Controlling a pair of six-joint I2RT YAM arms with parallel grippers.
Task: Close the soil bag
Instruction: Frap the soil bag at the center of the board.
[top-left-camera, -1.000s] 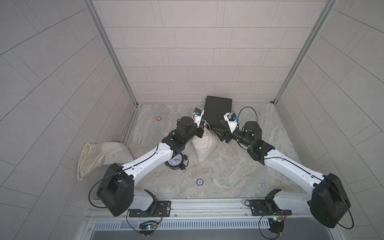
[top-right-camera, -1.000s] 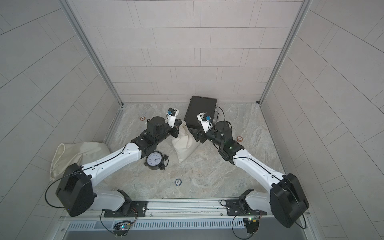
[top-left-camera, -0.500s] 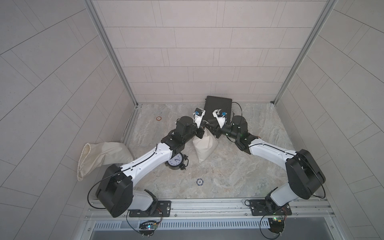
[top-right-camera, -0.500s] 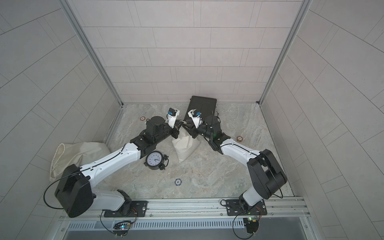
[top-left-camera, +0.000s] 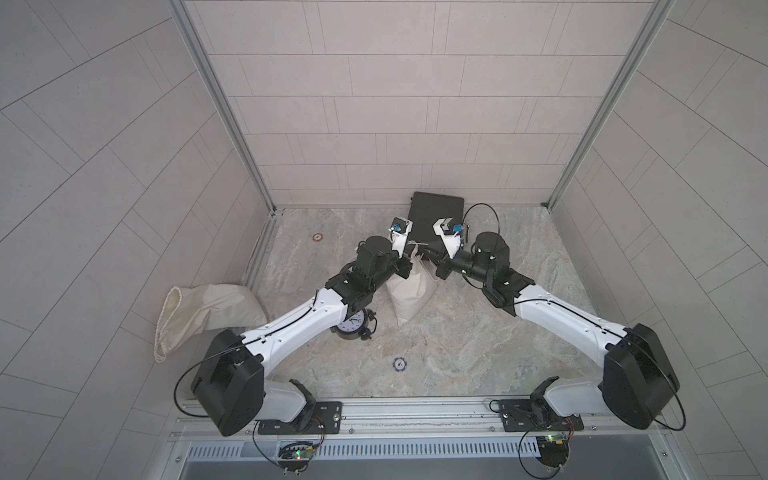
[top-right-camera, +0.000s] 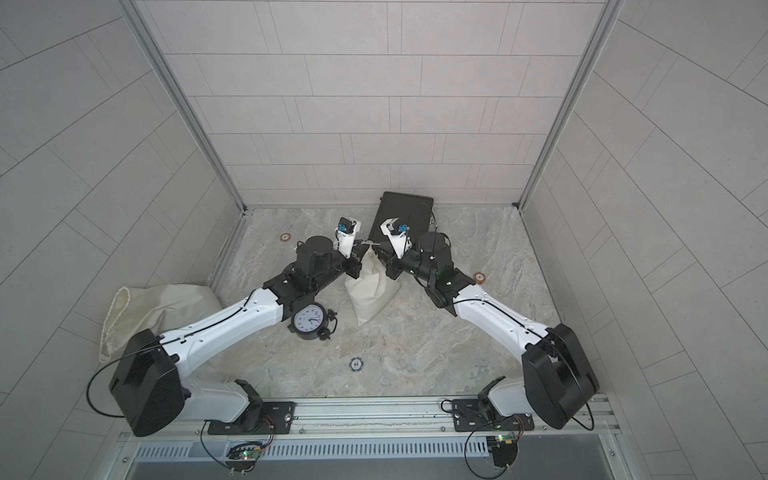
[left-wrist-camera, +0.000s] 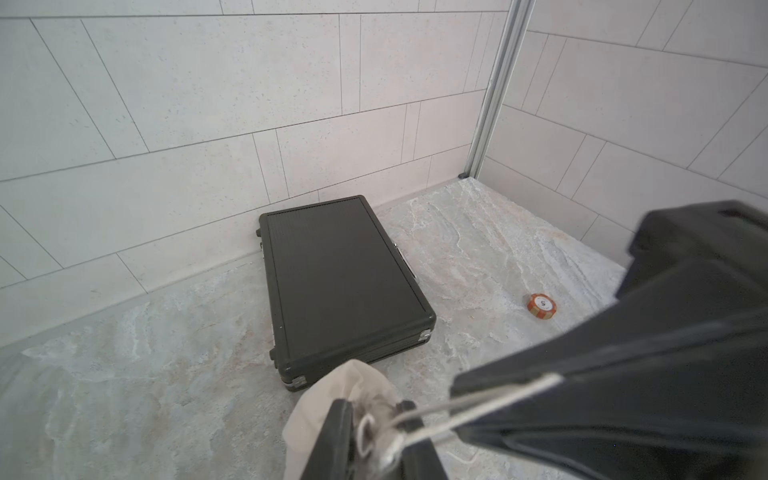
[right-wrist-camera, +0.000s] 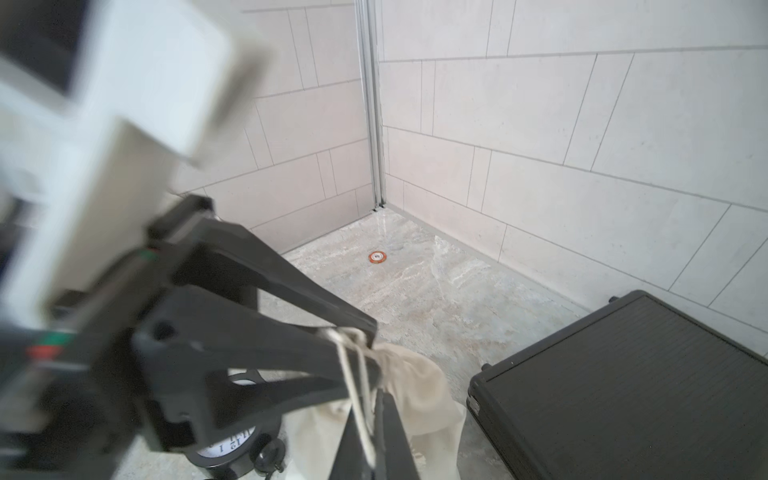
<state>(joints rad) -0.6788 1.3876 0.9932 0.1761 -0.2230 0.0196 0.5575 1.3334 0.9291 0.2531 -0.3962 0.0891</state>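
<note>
Two claws meet tip to tip at the neck of the bag (top-left-camera: 411, 291), over the middle of the worktop (top-left-camera: 457, 345). L claw (left-wrist-camera: 374, 411) is clenched on the gathered neck: cream fabric is bunched btwn its jaws in the L wrist view. From the R wrist view the same jaws pinch together at the puckered top. R claw (right-wrist-camera: 368, 415) is clenched on the cord (left-wrist-camera: 490, 394), jaws fully together w/ the white cord trapped btwn them. The cord runs taut from the neck in L claw straight across to R claw's tips. Bag body slumps below & behind both claws, plump, w/ its lower corner on the worktop and its neck end raised. Mouth looks puckered; can't tell if it's drawn fully shut.

Black case (left-wrist-camera: 345, 282) lies flat & closed just ahead of both claws, by the back wall, apart from the bag. Clock (top-right-camera: 308, 322) sits behind L claw, face up, partly under the L forearm. Sack (top-left-camera: 199, 307), bigger & cream, slumps well off to L claw's outer side, at the side wall. Orange chip (left-wrist-camera: 541, 306) lies beyond R claw, on its outer side. 2nd orange chip (right-wrist-camera: 377, 257) lies beyond L claw, toward the far corner. Blue chip (top-left-camera: 399, 364) lies well behind both claws, approx midway btwn the arms.
</note>
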